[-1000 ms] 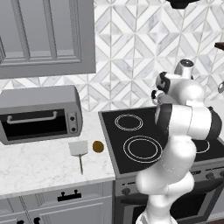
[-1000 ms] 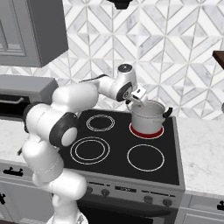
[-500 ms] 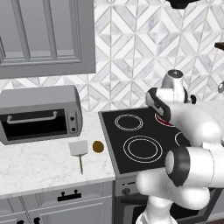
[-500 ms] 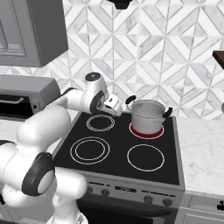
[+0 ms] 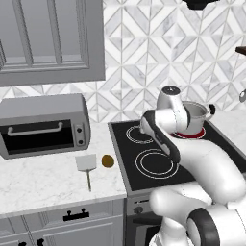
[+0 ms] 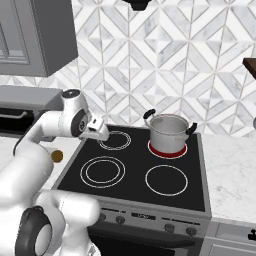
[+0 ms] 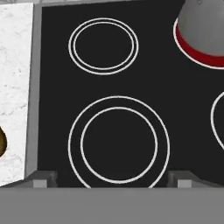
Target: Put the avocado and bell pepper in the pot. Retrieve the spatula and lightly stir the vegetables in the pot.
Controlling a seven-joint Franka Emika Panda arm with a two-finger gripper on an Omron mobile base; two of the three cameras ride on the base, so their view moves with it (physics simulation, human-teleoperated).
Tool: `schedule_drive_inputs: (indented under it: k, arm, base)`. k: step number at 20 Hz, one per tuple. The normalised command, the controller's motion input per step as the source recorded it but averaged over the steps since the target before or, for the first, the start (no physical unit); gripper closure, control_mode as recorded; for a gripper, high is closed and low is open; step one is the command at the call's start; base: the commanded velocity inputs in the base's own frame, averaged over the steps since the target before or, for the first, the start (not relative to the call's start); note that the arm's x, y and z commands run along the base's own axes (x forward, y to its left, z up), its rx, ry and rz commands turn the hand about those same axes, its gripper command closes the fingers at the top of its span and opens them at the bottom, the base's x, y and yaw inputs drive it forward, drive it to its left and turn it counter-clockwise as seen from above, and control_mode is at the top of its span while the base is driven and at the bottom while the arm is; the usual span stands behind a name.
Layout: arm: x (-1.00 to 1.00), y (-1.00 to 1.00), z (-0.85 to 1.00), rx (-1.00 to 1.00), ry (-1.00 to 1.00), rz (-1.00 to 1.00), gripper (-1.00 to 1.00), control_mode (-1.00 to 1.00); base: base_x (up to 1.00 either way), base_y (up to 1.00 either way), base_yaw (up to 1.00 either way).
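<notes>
The steel pot (image 6: 169,132) stands on the red-glowing back right ring, and its grey wall (image 7: 203,26) shows at the top right of the hand view. The brownish avocado (image 5: 107,161) lies on the counter just left of the stove, and I also see it as avocado (image 6: 57,156) and avocado (image 7: 1,144). Beside it lies the spatula (image 5: 86,163) with its pale blade and thin handle. My gripper (image 6: 100,134) hangs open and empty over the stove's left rings, with the fingertips (image 7: 43,178) wide apart. The bell pepper is out of view.
A grey toaster oven (image 5: 41,125) sits on the marble counter (image 5: 38,187) at the left, under a grey wall cabinet (image 5: 48,38). The black stove top (image 6: 165,197) has several white rings. More counter (image 6: 230,170) lies right of the stove.
The arm has swung left from the pot across the stove toward the counter side. The gripper has stayed open. Pot, avocado and spatula have not moved.
</notes>
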Motion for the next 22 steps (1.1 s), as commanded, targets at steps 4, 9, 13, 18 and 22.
schedule_drive_inputs:
  k: [4,9,13,18,22]
  arm:
    - [-0.22,1.00,0.00,0.00,0.18,0.16,-1.00,-1.00]
    - [0.00,1.00,-0.09,0.00,0.16,0.12,-1.00,-1.00]
    - [0.00,0.83,-0.21,0.00,0.11,0.06,-1.00,-1.00]
    - [0.00,0.49,-0.45,0.00,0.04,0.01,-1.00,-1.00]
    - [0.13,0.29,-0.50,0.00,0.00,0.00,-1.00,-1.00]
  base:
    - [0.00,0.00,0.00]
    - [0.00,0.00,0.00]
    - [0.00,0.00,0.00]
    - [0.00,0.00,0.00]
    - [0.00,0.00,0.00]
